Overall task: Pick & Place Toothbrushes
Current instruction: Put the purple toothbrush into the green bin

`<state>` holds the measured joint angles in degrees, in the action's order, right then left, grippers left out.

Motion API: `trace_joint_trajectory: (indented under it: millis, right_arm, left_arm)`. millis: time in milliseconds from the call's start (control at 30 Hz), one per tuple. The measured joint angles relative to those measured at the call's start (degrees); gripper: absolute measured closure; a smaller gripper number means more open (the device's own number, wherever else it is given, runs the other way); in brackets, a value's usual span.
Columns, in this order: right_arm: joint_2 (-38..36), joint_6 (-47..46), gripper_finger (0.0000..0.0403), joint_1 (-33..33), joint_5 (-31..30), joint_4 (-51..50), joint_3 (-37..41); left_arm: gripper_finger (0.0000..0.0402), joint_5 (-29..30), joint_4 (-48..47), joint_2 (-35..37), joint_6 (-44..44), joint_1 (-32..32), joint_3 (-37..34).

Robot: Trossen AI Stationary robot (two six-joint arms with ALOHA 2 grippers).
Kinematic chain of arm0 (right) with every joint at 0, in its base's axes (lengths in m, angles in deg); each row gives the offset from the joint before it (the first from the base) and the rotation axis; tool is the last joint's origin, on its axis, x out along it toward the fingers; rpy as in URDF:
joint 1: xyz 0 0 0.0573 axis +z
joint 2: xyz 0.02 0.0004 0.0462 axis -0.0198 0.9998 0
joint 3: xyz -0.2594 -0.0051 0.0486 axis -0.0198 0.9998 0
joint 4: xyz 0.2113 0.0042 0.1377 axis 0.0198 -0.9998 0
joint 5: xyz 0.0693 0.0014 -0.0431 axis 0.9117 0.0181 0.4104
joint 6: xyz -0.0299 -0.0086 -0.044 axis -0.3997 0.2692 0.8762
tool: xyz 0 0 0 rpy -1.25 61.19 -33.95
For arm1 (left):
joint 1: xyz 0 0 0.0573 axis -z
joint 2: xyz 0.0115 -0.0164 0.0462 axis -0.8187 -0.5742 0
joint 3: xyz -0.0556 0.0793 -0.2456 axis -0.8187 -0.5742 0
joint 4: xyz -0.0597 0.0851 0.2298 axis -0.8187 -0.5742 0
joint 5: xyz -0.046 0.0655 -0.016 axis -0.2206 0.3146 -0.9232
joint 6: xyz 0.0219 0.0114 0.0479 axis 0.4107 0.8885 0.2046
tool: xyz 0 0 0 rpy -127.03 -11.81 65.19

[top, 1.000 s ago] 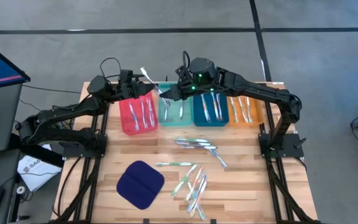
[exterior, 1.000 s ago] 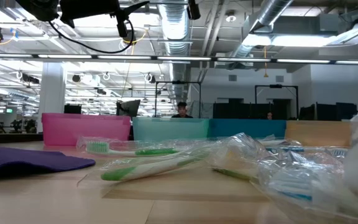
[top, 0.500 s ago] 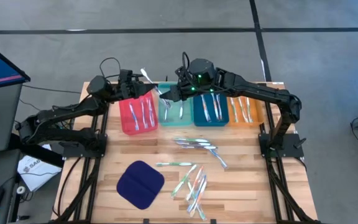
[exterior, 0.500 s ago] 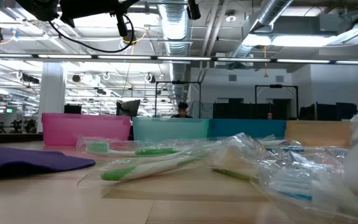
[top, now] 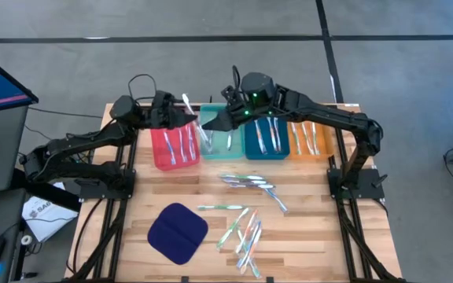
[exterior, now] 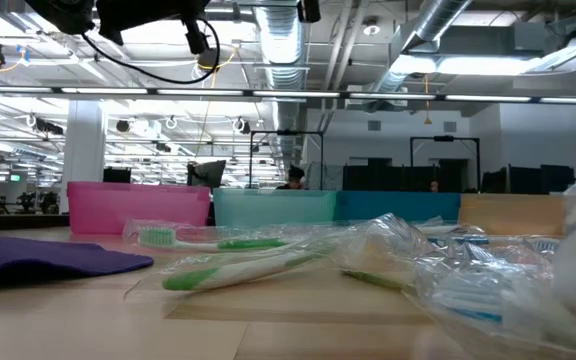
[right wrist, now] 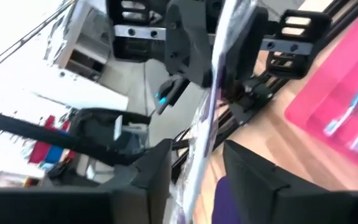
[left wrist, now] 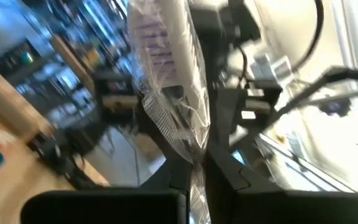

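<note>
A wrapped toothbrush [top: 193, 118] is blurring in both wrist views; the left gripper [top: 181, 118] jaws are clamping it, the right gripper [top: 215, 126] jaws are parting. Four trays [top: 163, 157] are lining the counter's [top: 305, 244] twelve o'clock edge.

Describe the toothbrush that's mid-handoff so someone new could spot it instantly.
Start at the row of four trays along the table's far edge and find the seam between the pink tray and the teal tray. Above it, the left gripper is shut on a plastic-wrapped toothbrush. It alone hangs in the air between both grippers; every other brush lies in a tray or on the wood.
</note>
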<state>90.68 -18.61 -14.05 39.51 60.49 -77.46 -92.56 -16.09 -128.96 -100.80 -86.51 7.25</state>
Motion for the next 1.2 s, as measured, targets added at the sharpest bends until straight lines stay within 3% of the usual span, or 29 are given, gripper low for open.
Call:
trace_joint_trajectory:
  millis: [200, 333, 500, 633, 867, 1200]
  right_arm:
    - [0.1, -3.3, 0.0220, 1.4, 0.7, 0.0, 0.0]
    - [1.3, -4.0, 0.0197, 3.5, 0.2, 1.1, 0.1]
    - [1.1, -4.2, 0.0180, 6.1, -5.8, 1.3, 0.0]
    - [1.2, -3.3, 0.0179, 7.0, -11.6, 1.4, 0.0]
    - [3.0, -1.5, 0.0192, 6.4, -12.7, 7.0, -0.3]
    - [5.9, -1.9, 0.0219, 7.0, -8.3, 8.1, 0.0]
  left_arm:
    - [0.0389, -8.6, 0.1, 0.0, -1.1, 0.4, 0.0]
    - [0.0389, -8.7, 0.2, 0.0, -1.2, 1.6, 0.0]
    - [0.0389, -7.8, 0.2, 0.0, -1.2, 2.1, 0.0]
    - [0.0389, -7.6, 0.2, 0.0, -1.2, 2.1, 0.0]
    - [0.0389, -7.0, 0.1, 0.0, -1.2, 2.1, 0.0]
    - [0.0389, -6.3, -1.0, 0.0, -1.2, 2.1, 0.0]
